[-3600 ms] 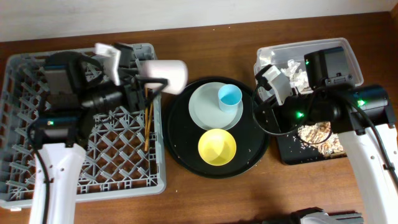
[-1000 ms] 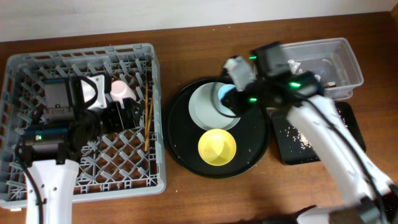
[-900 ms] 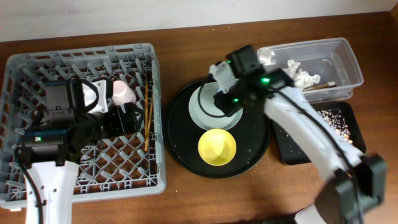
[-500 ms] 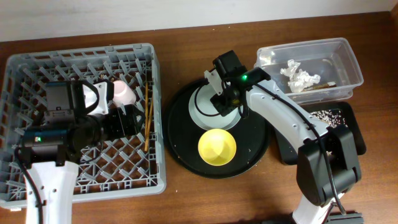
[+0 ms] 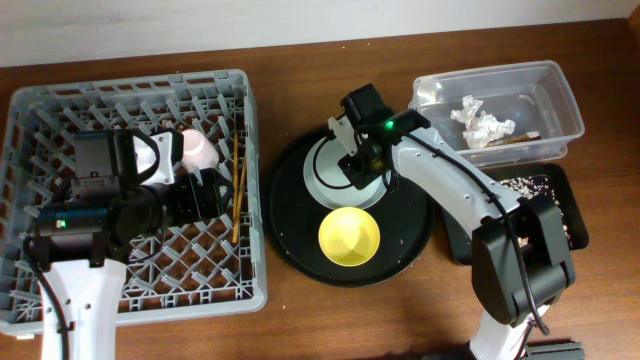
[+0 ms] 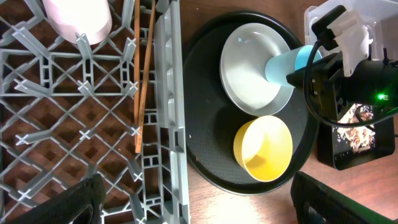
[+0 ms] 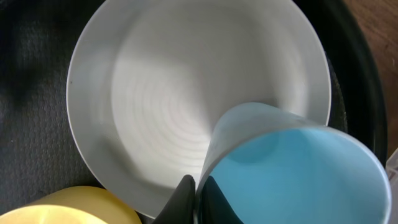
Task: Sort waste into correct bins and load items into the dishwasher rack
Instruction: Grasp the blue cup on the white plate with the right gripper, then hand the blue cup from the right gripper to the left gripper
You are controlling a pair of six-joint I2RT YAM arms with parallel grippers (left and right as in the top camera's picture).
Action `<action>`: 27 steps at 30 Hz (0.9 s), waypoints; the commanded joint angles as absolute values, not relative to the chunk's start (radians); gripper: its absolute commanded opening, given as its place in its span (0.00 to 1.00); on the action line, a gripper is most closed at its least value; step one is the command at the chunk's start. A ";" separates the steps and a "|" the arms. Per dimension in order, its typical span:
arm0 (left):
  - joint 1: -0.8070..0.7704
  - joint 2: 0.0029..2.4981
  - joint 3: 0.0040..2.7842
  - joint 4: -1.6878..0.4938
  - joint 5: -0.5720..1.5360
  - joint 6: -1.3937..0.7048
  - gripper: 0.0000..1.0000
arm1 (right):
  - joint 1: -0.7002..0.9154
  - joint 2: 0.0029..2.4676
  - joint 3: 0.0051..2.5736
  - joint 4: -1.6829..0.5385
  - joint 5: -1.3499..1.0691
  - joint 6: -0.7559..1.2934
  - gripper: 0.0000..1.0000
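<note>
Right hand (image 7: pixel 194 190) pinches the blue cup (image 7: pixel 298 168) rim, which is hidden overhead.

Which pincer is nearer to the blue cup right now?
Right. The right pincer pinches the rim of the blue cup, over the grey plate. The left pincer is open above the dishwasher rack, beside the pink cup.
</note>
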State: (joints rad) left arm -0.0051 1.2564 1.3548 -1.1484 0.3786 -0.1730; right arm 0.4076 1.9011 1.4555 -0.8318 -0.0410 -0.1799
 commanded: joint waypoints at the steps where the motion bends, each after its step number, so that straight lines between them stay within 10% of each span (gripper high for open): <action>1: -0.004 1.246 1.356 -1.150 0.393 -0.159 0.94 | 0.412 1.910 1.457 -0.836 -0.029 -0.174 0.06; 7: -0.003 1.245 1.357 -1.130 0.421 -0.159 0.95 | 0.412 1.814 1.677 -0.938 -0.174 -0.174 0.04; 17: -0.003 1.243 1.357 -0.808 1.364 0.039 0.99 | 0.230 1.529 2.029 -1.356 -0.982 -0.250 0.04; 27: -0.058 1.243 1.357 -0.765 1.485 0.059 0.99 | 0.291 1.538 2.019 -1.422 -1.298 -0.528 0.04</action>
State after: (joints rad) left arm -0.0292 1.2564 1.3525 -0.7727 1.4254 0.0216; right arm 0.2543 1.5269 2.0243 -1.4326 -1.2320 -0.4728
